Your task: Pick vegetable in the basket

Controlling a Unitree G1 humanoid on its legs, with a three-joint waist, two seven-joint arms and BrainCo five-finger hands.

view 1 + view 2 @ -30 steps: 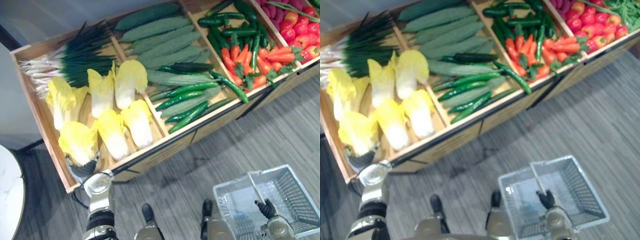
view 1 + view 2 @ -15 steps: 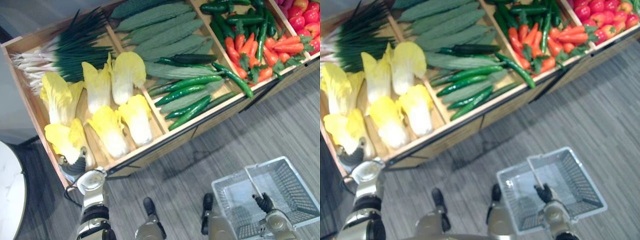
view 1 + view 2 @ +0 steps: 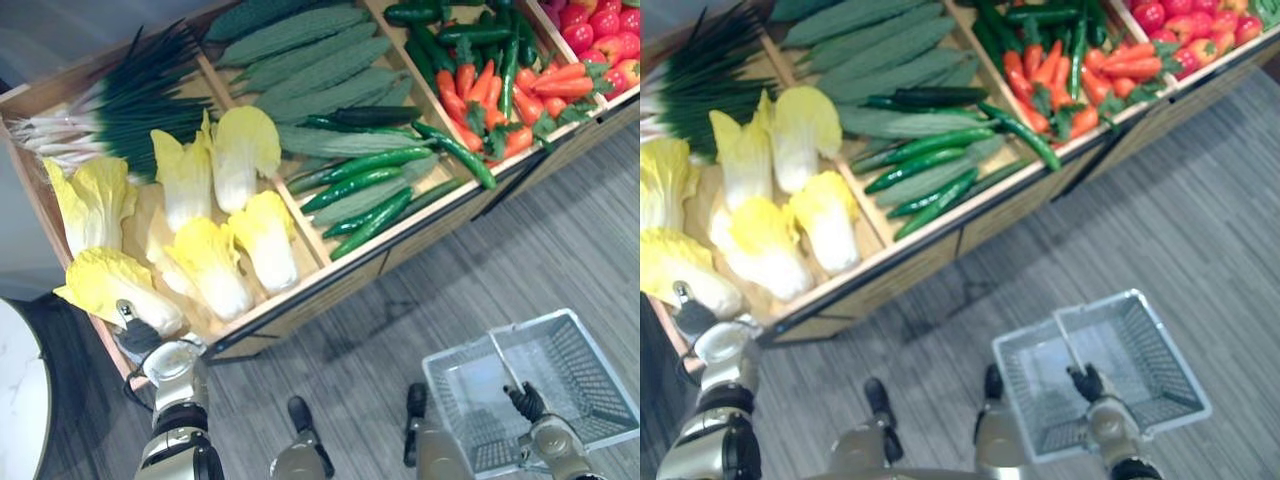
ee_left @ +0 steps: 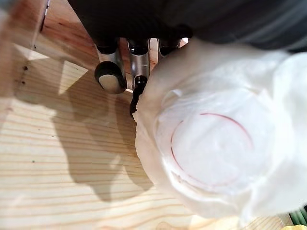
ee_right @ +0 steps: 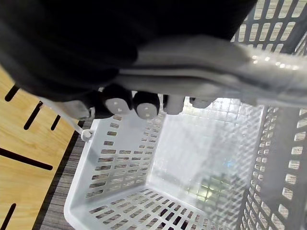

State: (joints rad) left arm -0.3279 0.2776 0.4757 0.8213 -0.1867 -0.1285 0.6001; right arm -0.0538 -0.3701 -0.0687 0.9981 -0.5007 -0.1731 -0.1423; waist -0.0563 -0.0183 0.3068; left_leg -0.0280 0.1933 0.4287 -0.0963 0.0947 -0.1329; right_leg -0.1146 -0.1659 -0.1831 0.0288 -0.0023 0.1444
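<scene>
Cabbage (image 3: 112, 283), pale yellow, lies in the near left corner of the wooden crate (image 3: 300, 303), just beside other cabbages. The left hand (image 3: 137, 334) meets its stem end. The left wrist view adds the detail: fingers (image 4: 111, 76) open beside the white cut base, not yet grasping the cabbage. The right hand (image 3: 525, 401) is at the grey mesh basket (image 3: 585, 370), well apart from the crate. The right wrist view shows its fingers (image 5: 146, 105) clenched round the basket's handle (image 5: 201, 67).

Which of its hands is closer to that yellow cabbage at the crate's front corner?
Left. The left hand is open at the cabbage's base, not gripping it yet; the right hand is far off, holding the basket by its handle.
</scene>
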